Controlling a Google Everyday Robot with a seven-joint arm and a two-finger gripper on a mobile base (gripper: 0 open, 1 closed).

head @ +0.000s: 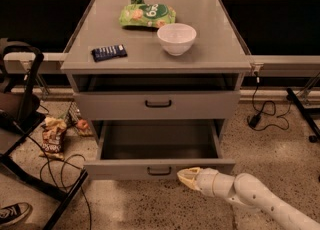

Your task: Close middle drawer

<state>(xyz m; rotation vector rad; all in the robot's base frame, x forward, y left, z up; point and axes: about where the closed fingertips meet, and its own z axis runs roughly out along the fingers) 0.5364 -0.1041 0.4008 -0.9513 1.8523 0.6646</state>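
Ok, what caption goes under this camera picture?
Robot's gripper near the front of the pulled-out middle drawer, with a white bowl on the cabinet.

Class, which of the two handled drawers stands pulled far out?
The middle drawer, the lower one, its inside exposed; the gripper is near its front. The upper drawer sits nearly in.

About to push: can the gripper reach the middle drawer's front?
Probably yes. The gripper sits low at the front of the open middle drawer, just right of its handle, with nothing visible between them.
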